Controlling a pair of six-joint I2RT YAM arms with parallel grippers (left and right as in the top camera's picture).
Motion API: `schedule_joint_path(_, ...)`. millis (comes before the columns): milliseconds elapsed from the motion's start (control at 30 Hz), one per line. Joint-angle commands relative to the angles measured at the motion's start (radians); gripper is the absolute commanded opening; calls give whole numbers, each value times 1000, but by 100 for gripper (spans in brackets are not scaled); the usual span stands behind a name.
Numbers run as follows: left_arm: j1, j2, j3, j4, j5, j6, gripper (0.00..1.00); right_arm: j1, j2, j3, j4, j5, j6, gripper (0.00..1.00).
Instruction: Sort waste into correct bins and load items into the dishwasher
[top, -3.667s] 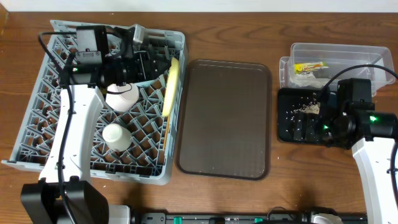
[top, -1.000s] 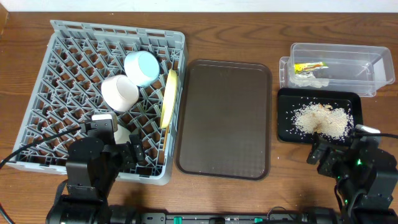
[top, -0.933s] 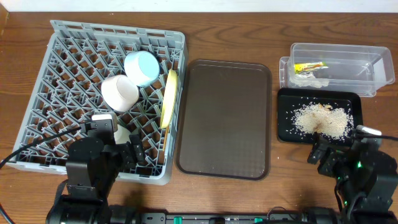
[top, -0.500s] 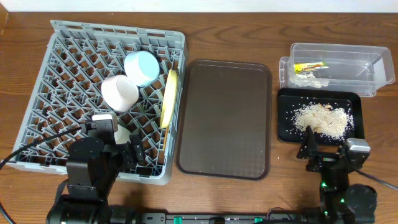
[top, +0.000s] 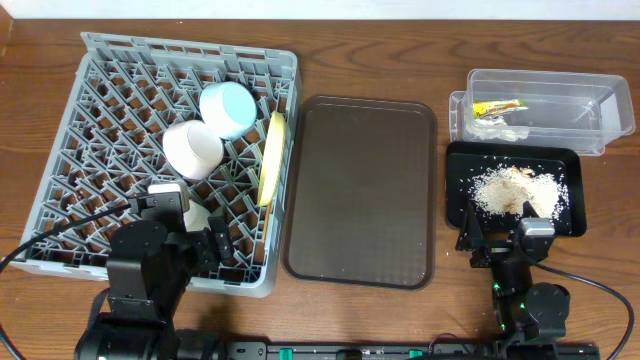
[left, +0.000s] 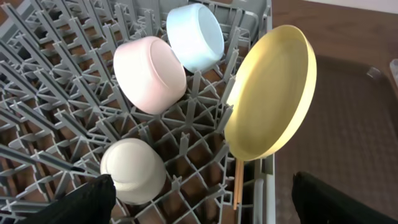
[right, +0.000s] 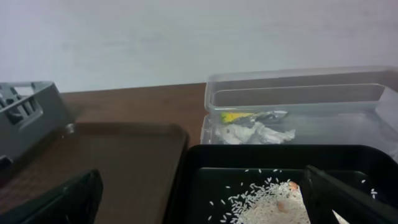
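Wooden table (top: 380, 40); yellow-green wrapper (top: 497, 107) in clear tub (top: 575, 100), print unreadably small

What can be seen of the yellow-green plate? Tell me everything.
The yellow-green plate is round, smooth and matte, plastic by its look, with a shallow raised rim. It stands on edge, leaning, held between pegs of the grey dish rack near its right edge, one broad face turned toward the rack's middle. It looks clean and whole.

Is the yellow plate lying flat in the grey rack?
No, the yellow plate stands up on its edge, leaning between the pegs of the grey rack.
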Motion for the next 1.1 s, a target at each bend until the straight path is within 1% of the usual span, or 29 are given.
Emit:
schedule_joint_path(0,-5,0,-3,2,-8,9,91,18,-6,-1,-5,-19,-35,99)
schedule_joint_path(967,-5,0,-3,2,-8,9,91,18,-6,-1,-5,-15,-35,99)
schedule_joint_path(1067,-5,-33,-8,-28,-12,9,91,18,-6,-1,-5,-15,-35,99)
